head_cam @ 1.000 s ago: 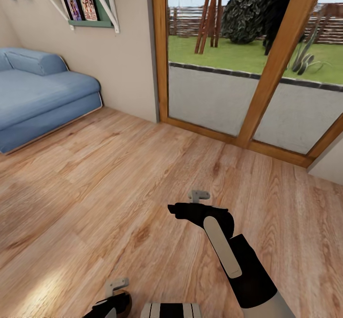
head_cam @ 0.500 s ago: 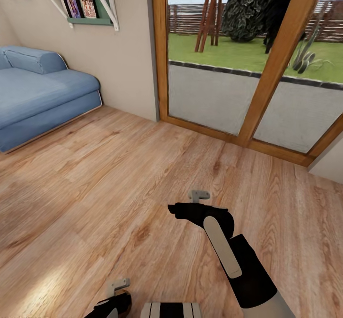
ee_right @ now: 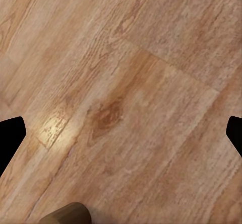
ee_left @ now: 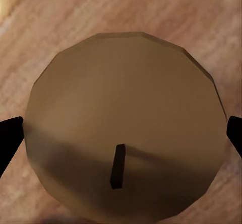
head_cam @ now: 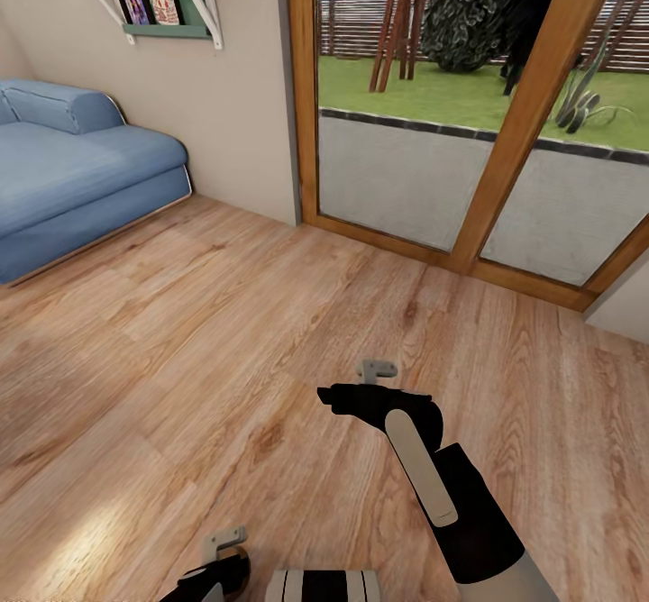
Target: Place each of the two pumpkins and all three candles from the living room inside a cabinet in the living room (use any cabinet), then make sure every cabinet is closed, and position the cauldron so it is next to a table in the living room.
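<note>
A pale tan candle [ee_left: 126, 98] with a short dark wick stands end-on in the left wrist view. My left gripper [ee_left: 121, 138] is shut on it, one black fingertip at each side. In the head view that left gripper [head_cam: 212, 575] sits at the bottom edge, low over the wooden floor. My right gripper [head_cam: 335, 397] is held out over the floor in the middle of the view. In the right wrist view the right gripper [ee_right: 121, 133] is open with bare floorboards between its fingers, and a bit of a tan cylinder [ee_right: 68, 215] shows at the picture's edge.
A blue sofa [head_cam: 72, 169] stands at the left against the wall, under a wall shelf [head_cam: 167, 7] with pictures. Wood-framed glass doors [head_cam: 505, 142] to the garden span the back right. Open wooden floor [head_cam: 225, 314] lies between.
The whole head view has shifted a little, with the sofa, shelf and doors sliding up in the picture. Both arms keep the same pose.
</note>
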{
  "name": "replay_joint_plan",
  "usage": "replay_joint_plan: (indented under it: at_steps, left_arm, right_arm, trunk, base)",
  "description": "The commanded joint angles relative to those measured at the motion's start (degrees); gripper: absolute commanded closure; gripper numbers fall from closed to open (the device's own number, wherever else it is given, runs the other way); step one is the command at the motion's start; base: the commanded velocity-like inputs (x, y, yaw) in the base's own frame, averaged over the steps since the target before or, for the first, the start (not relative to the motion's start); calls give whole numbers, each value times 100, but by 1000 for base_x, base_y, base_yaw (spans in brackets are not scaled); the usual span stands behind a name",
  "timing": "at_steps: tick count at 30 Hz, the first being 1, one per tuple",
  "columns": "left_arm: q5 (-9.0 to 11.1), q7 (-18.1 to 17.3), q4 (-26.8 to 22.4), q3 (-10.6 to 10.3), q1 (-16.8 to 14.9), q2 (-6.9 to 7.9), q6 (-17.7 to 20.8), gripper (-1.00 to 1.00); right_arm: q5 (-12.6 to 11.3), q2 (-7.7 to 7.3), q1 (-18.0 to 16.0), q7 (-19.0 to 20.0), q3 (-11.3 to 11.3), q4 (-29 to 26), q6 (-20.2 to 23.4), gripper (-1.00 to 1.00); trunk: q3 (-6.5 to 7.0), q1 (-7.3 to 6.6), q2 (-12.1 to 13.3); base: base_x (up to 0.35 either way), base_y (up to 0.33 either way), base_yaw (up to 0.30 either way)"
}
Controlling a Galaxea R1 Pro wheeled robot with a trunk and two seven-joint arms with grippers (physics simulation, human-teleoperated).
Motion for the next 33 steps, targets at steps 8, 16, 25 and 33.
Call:
replay_joint_plan:
  at_steps: [8,16,25,33]
  left_arm:
    - [36,45,-14,-48,-1,5,25,-100]
    - [37,53,-14,-45,-1,13,25,100]
    - [25,53,-14,-47,-1,13,25,100]
    - [31,50,-14,-48,-1,13,25,100]
  right_arm:
    - [-57,0,-4,-60,0,-5,11,-100]
    - [-57,0,-4,-60,0,-5,11,-100]
    - [-57,0,-4,-60,0,-5,11,-100]
    - [-57,0,-4,-60,0,-4,11,-100]
  trunk:
    - [-4,-1,-2]
    - [-4,-1,-2]
    - [-4,-1,-2]
    - [-4,-1,-2]
  base:
    - [0,0,0]
    - [0,0,0]
    - [0,0,0]
    - [0,0,0]
